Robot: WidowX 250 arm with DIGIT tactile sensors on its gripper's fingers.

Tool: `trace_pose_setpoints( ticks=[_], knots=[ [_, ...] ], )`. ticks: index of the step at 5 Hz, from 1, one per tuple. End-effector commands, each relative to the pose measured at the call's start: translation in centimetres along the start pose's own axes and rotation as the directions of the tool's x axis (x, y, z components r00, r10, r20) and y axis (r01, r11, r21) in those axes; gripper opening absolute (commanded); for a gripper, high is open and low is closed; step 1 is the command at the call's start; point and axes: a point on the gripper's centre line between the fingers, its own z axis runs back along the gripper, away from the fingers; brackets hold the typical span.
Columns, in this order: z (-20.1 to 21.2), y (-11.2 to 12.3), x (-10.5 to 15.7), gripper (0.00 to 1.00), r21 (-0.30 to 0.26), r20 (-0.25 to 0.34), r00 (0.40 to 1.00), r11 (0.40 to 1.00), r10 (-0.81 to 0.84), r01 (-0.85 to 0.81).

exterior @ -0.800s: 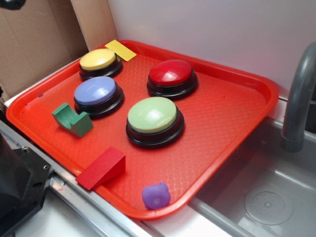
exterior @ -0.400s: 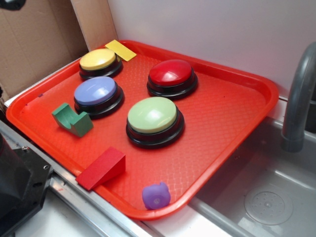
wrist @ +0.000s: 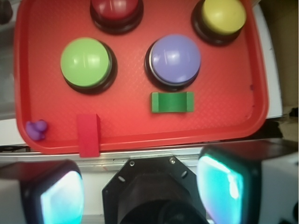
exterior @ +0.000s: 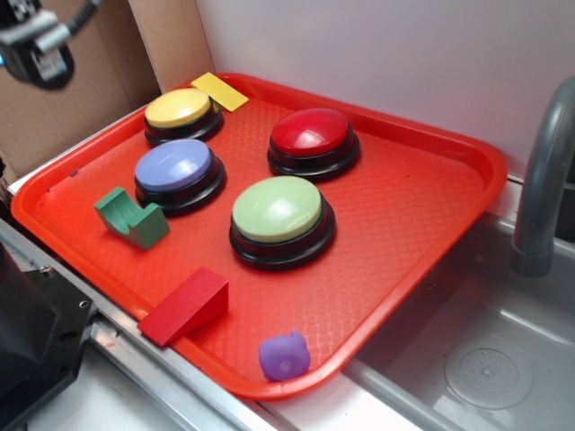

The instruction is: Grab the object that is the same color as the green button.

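The object (exterior: 132, 218) is a small dark-green block with a curved notch scooped from its top, lying on the red tray (exterior: 422, 206) near the tray's left corner in the exterior view, just beside the blue-lilac button (exterior: 176, 171) and apart from it. The green button (exterior: 279, 215), a pale green dome on a black base, sits near the tray's middle. From the wrist view the block (wrist: 172, 102) lies directly below the lilac dome, between it and the tray's near edge. The arm hangs high at the upper left of the exterior view, well apart from the tray; the pincer (wrist: 140, 189) is released, its two pads (wrist: 60, 193) spread wide over the tray's near rim, holding nothing. A red wedge block (exterior: 184, 306) rests at the near edge, a small purple toy (exterior: 285, 356) sits by the near corner, a yellow button (exterior: 182, 111) and a flat yellow piece (exterior: 219, 91) occupy the far left corner, and a red button (exterior: 313, 137) stands toward the far edge. A grey sink (exterior: 485, 359) and faucet (exterior: 543, 180) lie beside the tray. Nothing covers the block.
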Motion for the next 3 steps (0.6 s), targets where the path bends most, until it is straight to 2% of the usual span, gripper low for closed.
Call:
trace_pose_setpoints(
  ticks=[1,2,3],
  knots=[
    [-4.8,1.7,1.0,1.00,0.085,0.069,0.997,0.995,0.042,-0.048],
    [-7.3,2.1,1.3,1.00,0.083,0.071,0.996,0.995,0.052,-0.058],
    [-9.6,2.4,1.5,1.00,0.159,0.056,0.996,0.984,0.067,-0.075]
  ],
)
